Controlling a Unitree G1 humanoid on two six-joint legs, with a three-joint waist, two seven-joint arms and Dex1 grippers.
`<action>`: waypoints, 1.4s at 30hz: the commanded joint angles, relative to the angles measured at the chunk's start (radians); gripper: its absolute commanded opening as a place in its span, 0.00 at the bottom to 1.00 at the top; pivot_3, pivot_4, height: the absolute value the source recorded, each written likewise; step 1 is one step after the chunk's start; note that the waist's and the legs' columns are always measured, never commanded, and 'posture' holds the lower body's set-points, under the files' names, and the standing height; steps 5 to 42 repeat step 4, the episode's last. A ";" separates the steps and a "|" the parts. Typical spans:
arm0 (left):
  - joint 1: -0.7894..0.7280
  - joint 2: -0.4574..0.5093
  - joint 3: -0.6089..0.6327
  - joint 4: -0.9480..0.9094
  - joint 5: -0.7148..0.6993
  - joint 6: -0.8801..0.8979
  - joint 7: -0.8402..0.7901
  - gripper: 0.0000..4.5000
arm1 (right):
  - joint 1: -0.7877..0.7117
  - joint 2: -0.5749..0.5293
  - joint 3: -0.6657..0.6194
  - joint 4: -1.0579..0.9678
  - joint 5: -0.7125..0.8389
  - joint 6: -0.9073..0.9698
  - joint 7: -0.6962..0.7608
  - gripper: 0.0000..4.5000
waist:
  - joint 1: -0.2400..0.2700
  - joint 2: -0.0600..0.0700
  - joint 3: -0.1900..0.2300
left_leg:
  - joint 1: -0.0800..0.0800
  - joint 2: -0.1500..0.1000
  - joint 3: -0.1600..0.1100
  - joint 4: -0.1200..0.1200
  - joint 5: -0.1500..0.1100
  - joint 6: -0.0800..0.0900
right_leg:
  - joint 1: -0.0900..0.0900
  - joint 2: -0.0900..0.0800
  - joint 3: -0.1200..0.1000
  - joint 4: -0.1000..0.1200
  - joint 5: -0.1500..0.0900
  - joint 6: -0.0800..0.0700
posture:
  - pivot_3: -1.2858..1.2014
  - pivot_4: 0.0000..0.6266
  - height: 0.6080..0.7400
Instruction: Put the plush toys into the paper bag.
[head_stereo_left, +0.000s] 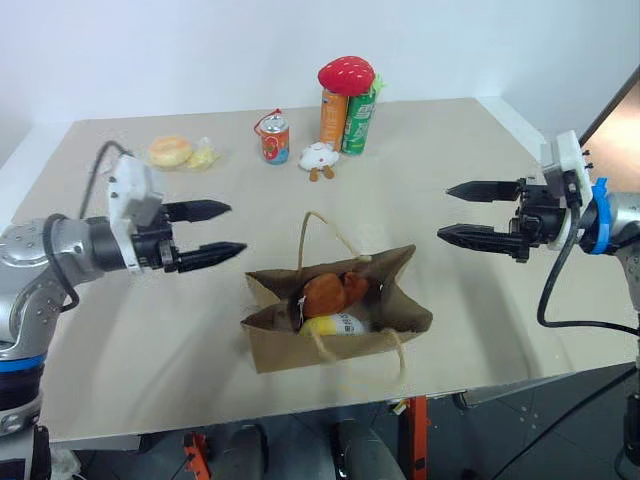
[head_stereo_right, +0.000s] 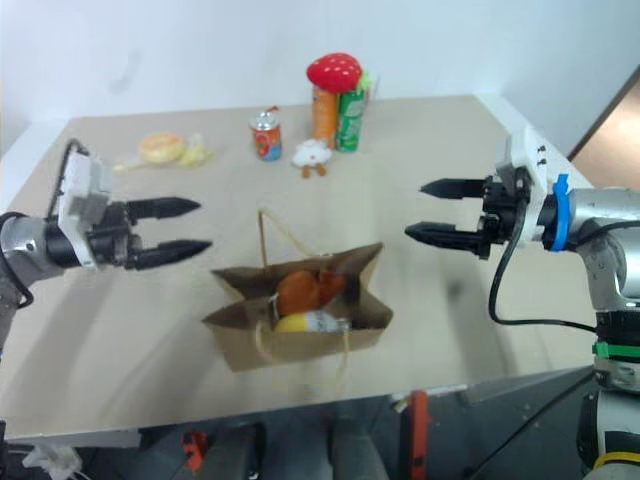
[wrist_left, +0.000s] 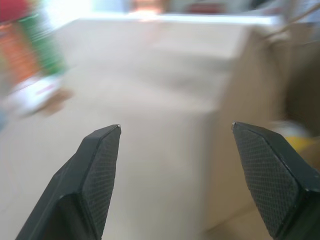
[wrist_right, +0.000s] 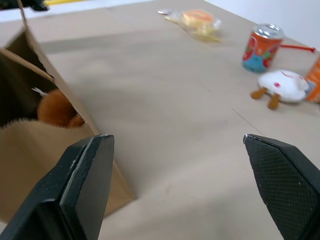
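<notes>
The paper bag (head_stereo_left: 335, 320) stands open at the near middle of the worktop (head_stereo_left: 130, 320), and one plush toy is down inside it: the orange-brown animal plush (head_stereo_left: 328, 291), with a yellow bottle beside it. To its left the left gripper (head_stereo_left: 215, 230) hangs with jaws apart and empty; to its right the right gripper (head_stereo_left: 462, 212) does likewise. Farther back sit a wrapped bun (head_stereo_left: 172, 151), a small can (head_stereo_left: 275, 139), a white plush (head_stereo_left: 320, 156) and two tall cans (head_stereo_left: 347, 120).
</notes>
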 joint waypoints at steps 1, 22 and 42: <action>0.020 -0.012 -0.006 0.016 0.066 -0.057 0.050 0.83 | -0.028 0.003 -0.011 0.041 -0.026 -0.057 0.005 1.00 | 0.000 0.000 0.000 | 0.000 0.000 0.000 0.000 0.000 0.000 | 0.000 0.000 0.000 0.000 0.000 0.000 | 0.52 0.24 1.00; 0.031 -0.035 -0.031 0.012 0.110 -0.092 0.082 0.83 | -0.032 0.013 -0.009 0.066 -0.042 -0.079 0.005 1.00 | 0.001 0.000 0.000 | 0.000 -0.001 0.000 0.000 0.000 0.000 | 0.000 -0.001 0.000 0.000 0.000 0.000 | 0.52 0.24 1.00; 0.031 -0.035 -0.031 0.012 0.110 -0.092 0.082 0.83 | -0.032 0.013 -0.009 0.066 -0.042 -0.079 0.005 1.00 | 0.001 0.000 0.000 | 0.000 -0.001 0.000 0.000 0.000 0.000 | 0.000 -0.001 0.000 0.000 0.000 0.000 | 0.52 0.24 1.00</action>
